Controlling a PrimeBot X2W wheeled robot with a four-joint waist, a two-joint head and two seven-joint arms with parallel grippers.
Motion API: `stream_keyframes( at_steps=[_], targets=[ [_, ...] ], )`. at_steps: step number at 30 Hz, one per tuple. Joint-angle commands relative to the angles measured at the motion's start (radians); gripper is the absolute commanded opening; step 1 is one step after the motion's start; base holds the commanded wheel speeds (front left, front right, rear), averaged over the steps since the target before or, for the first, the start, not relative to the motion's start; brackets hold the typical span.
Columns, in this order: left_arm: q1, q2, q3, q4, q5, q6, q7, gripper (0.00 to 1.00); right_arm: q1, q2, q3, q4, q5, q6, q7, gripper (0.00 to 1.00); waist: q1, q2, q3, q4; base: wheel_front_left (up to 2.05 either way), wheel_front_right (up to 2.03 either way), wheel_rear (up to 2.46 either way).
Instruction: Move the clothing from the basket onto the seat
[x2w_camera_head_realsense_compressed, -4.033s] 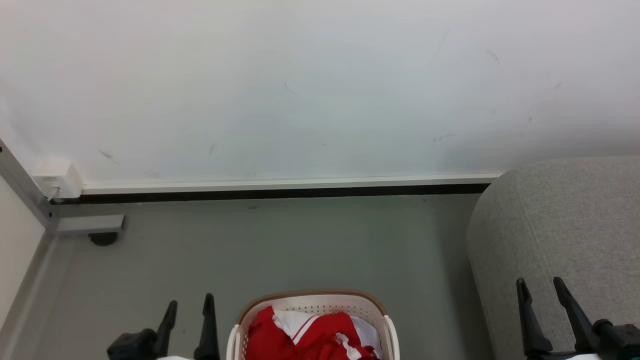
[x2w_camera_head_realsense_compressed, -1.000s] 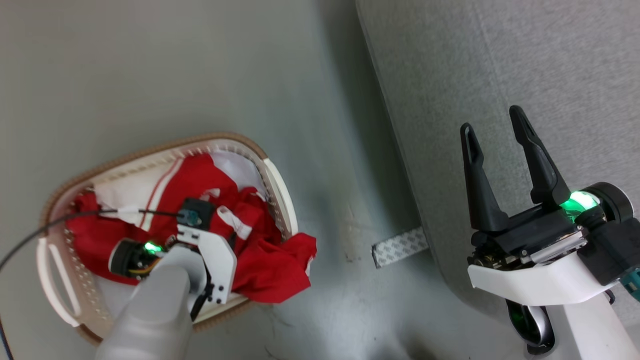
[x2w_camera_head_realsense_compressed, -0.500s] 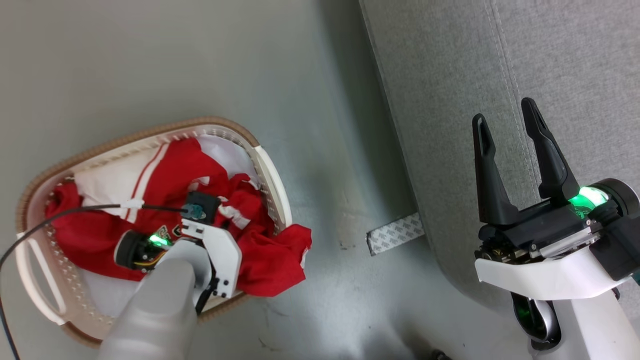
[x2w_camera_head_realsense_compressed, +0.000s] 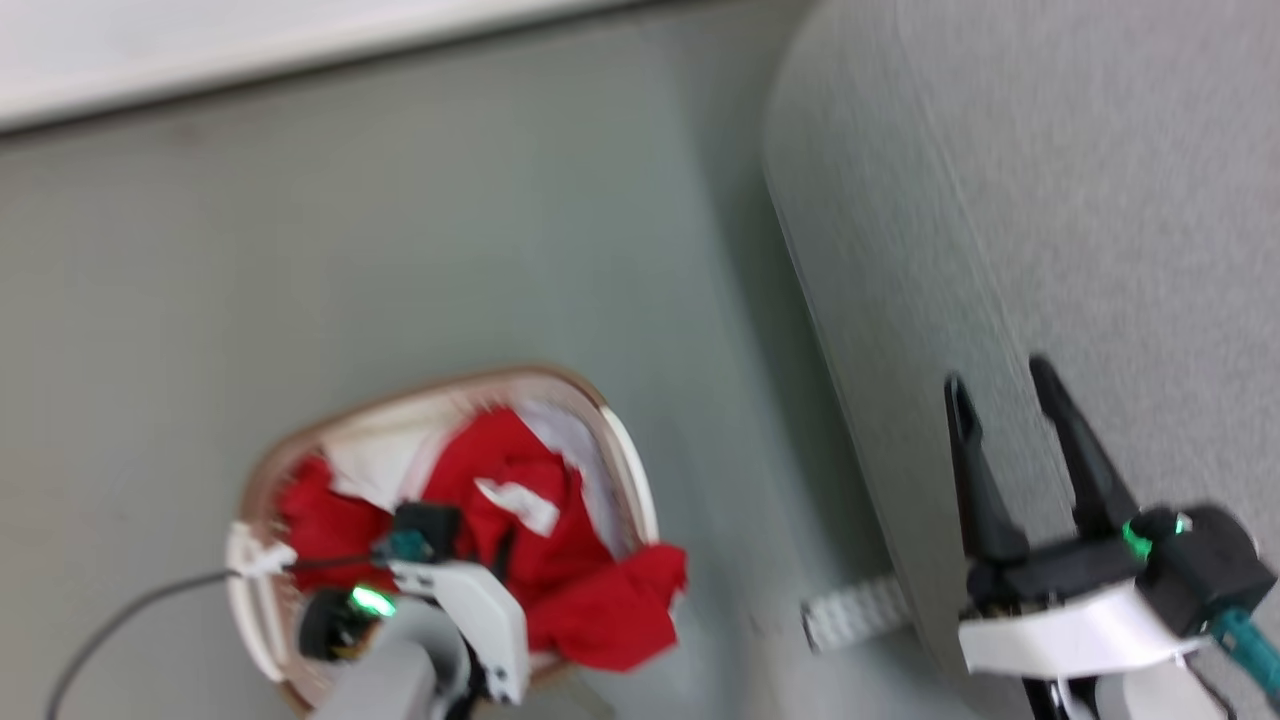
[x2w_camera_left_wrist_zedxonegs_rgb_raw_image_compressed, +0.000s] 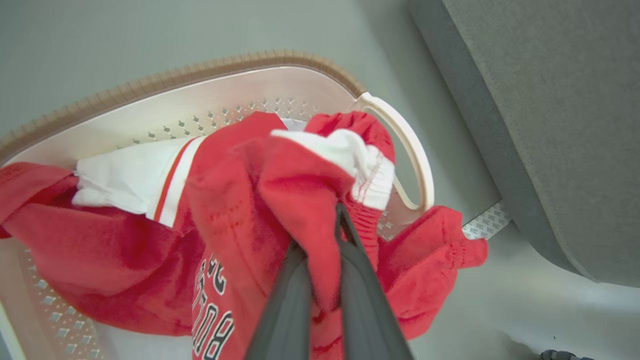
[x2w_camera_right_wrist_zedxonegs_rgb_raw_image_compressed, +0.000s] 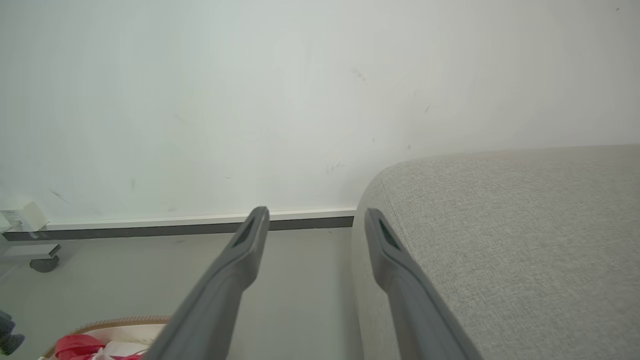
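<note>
The cream basket with a brown rim stands on the floor, full of crumpled red clothing with white trim; one red piece hangs over its right edge. My left gripper is down in the basket, shut on a bunched fold of the red clothing by a white hem. The basket curves behind the pile. The grey seat fills the right side. My right gripper hangs open and holds nothing, at the seat's left edge; in its wrist view my right gripper points at the wall, beside the seat.
Grey floor lies between basket and seat. A white textured strip lies on the floor at the seat's foot. The wall and baseboard run along the top. A black cable trails left from my left wrist.
My left gripper has shut on a fold of the red clothing. The head camera has shifted, bringing the wall's foot into the picture. The right gripper stays open.
</note>
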Motion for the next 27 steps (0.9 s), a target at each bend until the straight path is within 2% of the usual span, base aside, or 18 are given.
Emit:
stream_keyframes(
  at_steps=[1, 8, 15, 20, 27],
  targets=[
    [0.038, 0.000, -0.025, -0.030, -0.039, -0.001, 0.005, 0.00, 0.033, -0.002, -0.010, 0.013, -0.010, -0.002, 0.000, 1.00, 0.0000, 0.0000, -0.160, 0.097, 0.00, 0.00, 0.00],
    [0.129, 0.001, -0.114, -0.141, -0.159, 0.002, 0.008, 0.00, 0.149, -0.002, -0.035, 0.049, -0.014, -0.002, 0.000, 1.00, 0.0000, 0.0000, -0.335, 0.176, 0.00, 0.00, 0.00],
    [0.179, 0.001, -0.166, -0.257, -0.227, 0.041, 0.017, 0.00, 0.231, -0.002, -0.033, 0.071, -0.007, -0.002, 0.000, 1.00, 0.0000, 0.0000, -0.467, 0.217, 0.00, 0.00, 0.00],
    [0.175, 0.001, -0.171, -0.357, -0.249, 0.079, 0.029, 0.00, 0.259, -0.002, -0.024, 0.075, -0.013, -0.002, 0.000, 1.00, 0.0000, 0.0000, -0.507, 0.228, 0.00, 0.00, 0.00],
    [0.153, 0.049, -0.150, -0.520, -0.254, 0.119, 0.066, 0.00, 0.283, -0.002, -0.016, 0.070, -0.003, -0.002, 0.000, 1.00, 0.0000, 0.0000, -0.540, 0.232, 0.00, 0.00, 0.00]
  ],
)
